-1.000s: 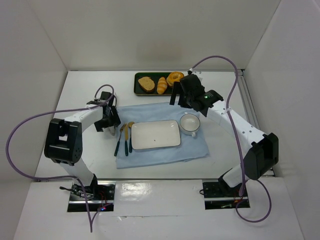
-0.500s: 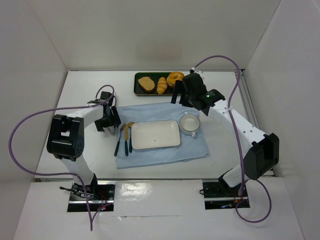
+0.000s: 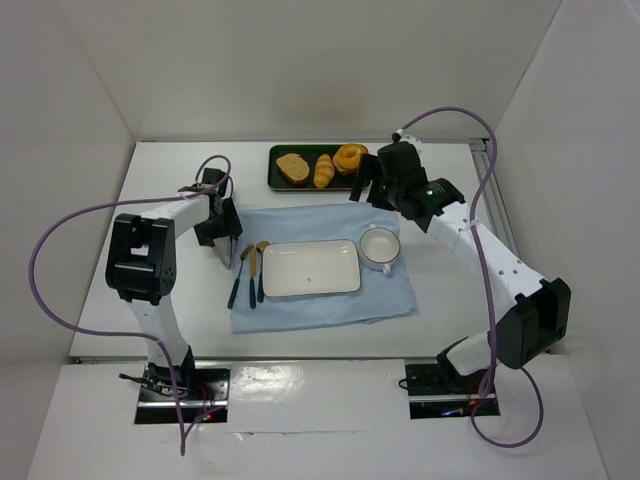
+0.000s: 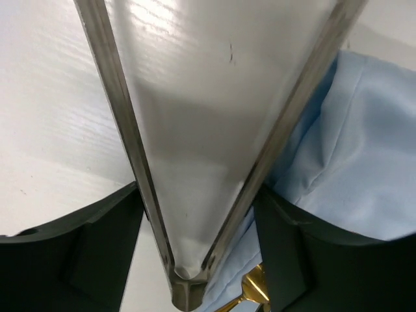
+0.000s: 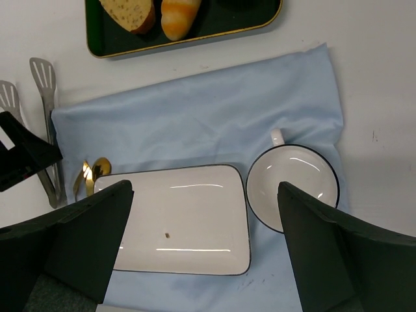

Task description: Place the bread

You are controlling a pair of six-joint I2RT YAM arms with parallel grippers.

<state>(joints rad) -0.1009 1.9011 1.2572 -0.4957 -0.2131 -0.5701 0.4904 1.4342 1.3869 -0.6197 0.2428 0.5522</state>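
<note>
At the table's far edge, on green tray (image 3: 273, 180) beside roll (image 3: 323, 170) and toast (image 3: 293, 167): bread (image 3: 351, 157), untouched; just beside it, right gripper (image 3: 366, 190), jaws wide apart, empty; by blue cloth's (image 3: 300, 225) left edge, left gripper (image 3: 220, 232), jaws closing on both arms of metal tongs (image 4: 123, 117).

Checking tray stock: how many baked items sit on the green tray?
3: toast slice left, roll middle, ring bun right; the tray is hidden at its right end.

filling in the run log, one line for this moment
left gripper astride tongs | right gripper open, empty | bread on tray
</note>
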